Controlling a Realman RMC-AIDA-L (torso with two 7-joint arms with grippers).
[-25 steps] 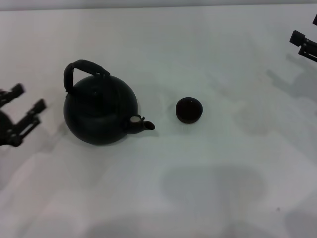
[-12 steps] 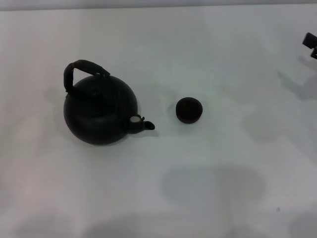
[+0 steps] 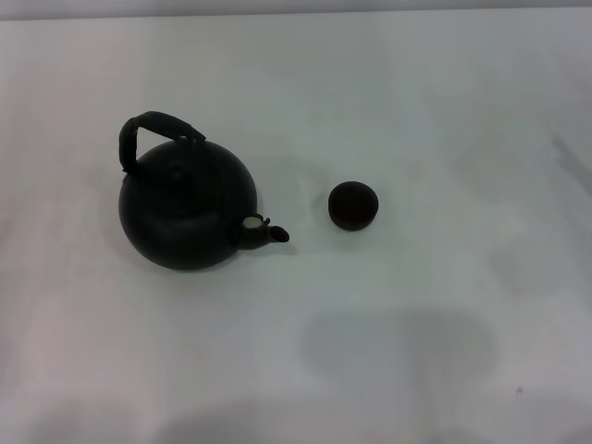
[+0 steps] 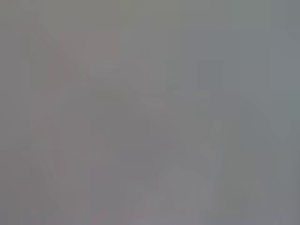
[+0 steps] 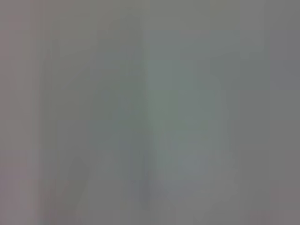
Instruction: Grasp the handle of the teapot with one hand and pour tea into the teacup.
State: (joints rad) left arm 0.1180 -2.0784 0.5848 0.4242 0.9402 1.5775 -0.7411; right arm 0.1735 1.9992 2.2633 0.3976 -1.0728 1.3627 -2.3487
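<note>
White table point(image 3: 388, 370) fills my head view from edge to edge, with only a thin grey strip of background along the very top. Left of centre I see the teapot point(image 3: 185, 217), round and matte black, sitting upright on the table. Its handle point(image 3: 153, 128) arches over the pot's upper left side, thick and black with a rough wrapped look along the top span. The spout point(image 3: 268, 233) juts from the pot's lower right, with a pale patch at its base, and points toward the right of the frame. Just right of centre sits the teacup point(image 3: 353, 204), small, dark and handleless, upright on the table, near the spout tip but apart from it and slightly higher in the frame. Soft shadows lie on the table in the lower middle and along the bottom edge. Neither hand shows in my head view, so I cannot tell whether either one is open or closed. Both wrist views give me only a flat grey blur with nothing I can make out.
</note>
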